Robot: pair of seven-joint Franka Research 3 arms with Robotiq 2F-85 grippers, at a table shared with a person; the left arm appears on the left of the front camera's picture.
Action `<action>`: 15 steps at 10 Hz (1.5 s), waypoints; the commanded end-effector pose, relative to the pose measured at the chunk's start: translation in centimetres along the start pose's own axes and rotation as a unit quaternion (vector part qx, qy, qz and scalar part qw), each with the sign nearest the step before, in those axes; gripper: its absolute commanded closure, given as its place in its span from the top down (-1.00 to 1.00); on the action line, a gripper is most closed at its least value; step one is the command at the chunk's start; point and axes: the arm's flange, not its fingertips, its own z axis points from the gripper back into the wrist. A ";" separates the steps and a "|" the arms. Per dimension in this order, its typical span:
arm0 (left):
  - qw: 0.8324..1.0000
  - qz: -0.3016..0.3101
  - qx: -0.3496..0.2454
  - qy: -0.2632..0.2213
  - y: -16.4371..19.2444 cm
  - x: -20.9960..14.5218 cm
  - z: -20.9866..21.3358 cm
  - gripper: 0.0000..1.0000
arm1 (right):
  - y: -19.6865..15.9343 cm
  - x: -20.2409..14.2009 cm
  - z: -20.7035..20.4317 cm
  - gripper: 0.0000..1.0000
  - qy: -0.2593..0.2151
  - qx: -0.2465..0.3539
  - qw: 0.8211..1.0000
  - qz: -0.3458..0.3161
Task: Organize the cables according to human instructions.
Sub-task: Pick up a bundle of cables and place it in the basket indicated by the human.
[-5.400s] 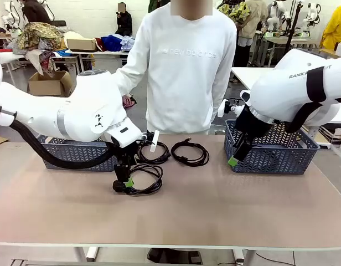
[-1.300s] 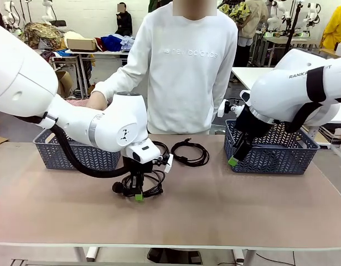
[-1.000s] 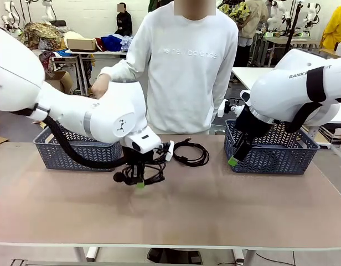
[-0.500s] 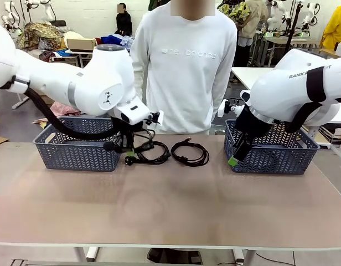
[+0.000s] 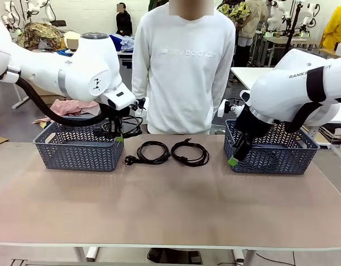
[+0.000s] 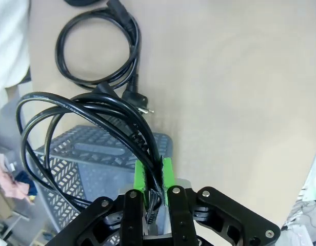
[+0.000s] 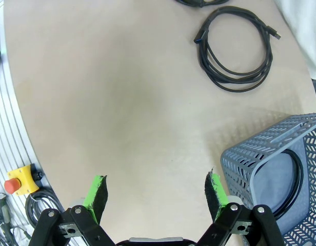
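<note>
One flat round coil of thin black cable [image 5: 122,126] [image 6: 71,120] hangs in the air, above the end of the left blue-grey plastic lattice basket [image 5: 76,154] [image 6: 91,159] that is nearer to the middle of the table. The left gripper [image 5: 119,137] [image 6: 153,179] carries it. Its green-padded fingers are pressed together on a few strands of the coil, and the other loops hang free from the pads.

Two more black cable coils lie flat on the brown table [image 5: 170,210], side by side near the far edge, in front of a person in a white sweatshirt [image 5: 184,72]. The coil with a chunky plug [image 5: 152,151] [image 6: 96,48] lies just beside the left basket, and its plug [image 5: 129,161] [image 6: 139,102] points toward the basket. The slimmer coil [image 5: 190,152] [image 7: 235,51] lies close on its other side; I cannot tell whether the two touch.

The right gripper [image 5: 233,160] [image 7: 157,190] hangs low over the table, just beside the near left corner of the right blue-grey lattice basket [image 5: 281,158] [image 7: 265,169]. Its two green-padded fingers stand wide apart with nothing between them. Inside this basket a loop of black cord [image 7: 300,177] lies along the wall.
</note>
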 end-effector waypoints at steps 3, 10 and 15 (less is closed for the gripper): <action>1.000 0.000 0.000 0.000 0.0 0.0 0.0 -0.81 | -0.1 0.2 0.2 1.00 0.003 -0.006 1.000 -0.001; 1.000 -0.021 -0.001 0.008 1.1 -1.7 0.7 -0.69 | -0.1 0.2 0.2 1.00 0.003 -0.006 1.000 -0.001; 0.997 -0.080 0.015 0.010 2.8 -8.1 1.1 -0.69 | -0.1 0.2 0.2 1.00 0.003 -0.006 1.000 -0.001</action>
